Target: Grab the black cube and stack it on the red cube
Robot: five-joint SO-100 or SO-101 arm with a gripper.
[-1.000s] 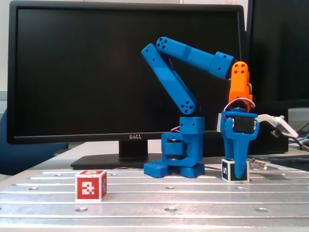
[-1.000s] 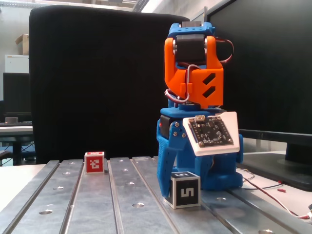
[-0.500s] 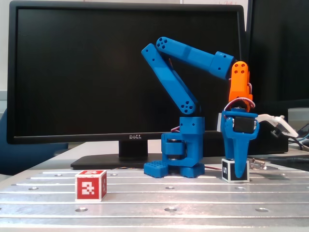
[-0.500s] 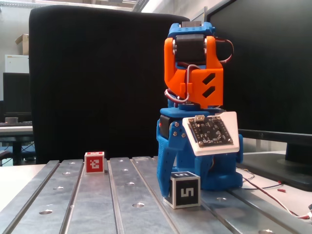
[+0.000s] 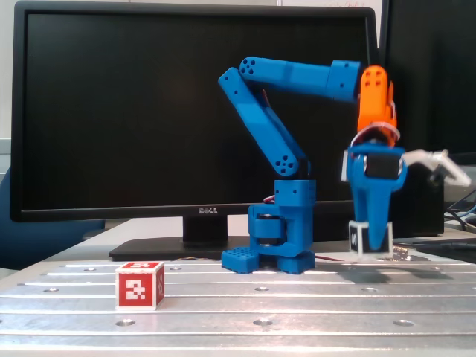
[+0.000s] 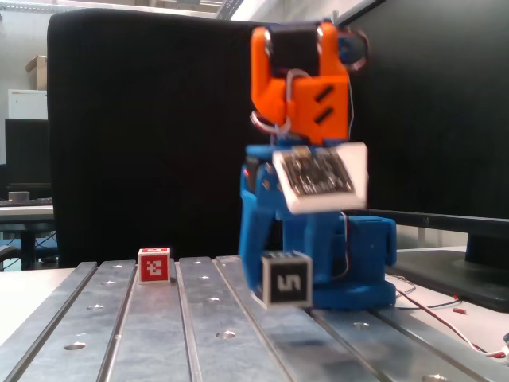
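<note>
The black cube (image 5: 362, 239) (image 6: 285, 278), white-edged with a white 5, hangs a little above the metal table, held between the blue fingers of my gripper (image 5: 370, 242) (image 6: 274, 278), which is shut on it. The arm and cube look blurred in both fixed views. The red cube (image 5: 140, 285) (image 6: 154, 265) with a white pixel pattern rests on the table, far to the left of the gripper in one fixed view and behind and left of it in the other.
The blue arm base (image 5: 279, 238) stands at the table's back, in front of a large black monitor (image 5: 149, 111). Red and white wires (image 6: 445, 314) lie at the right. The slotted metal table (image 5: 260, 305) has bolt holes.
The gripper has lifted the black cube off the table and the wrist has risen; in the second fixed view the arm and cube shifted left. The red cube stayed put.
</note>
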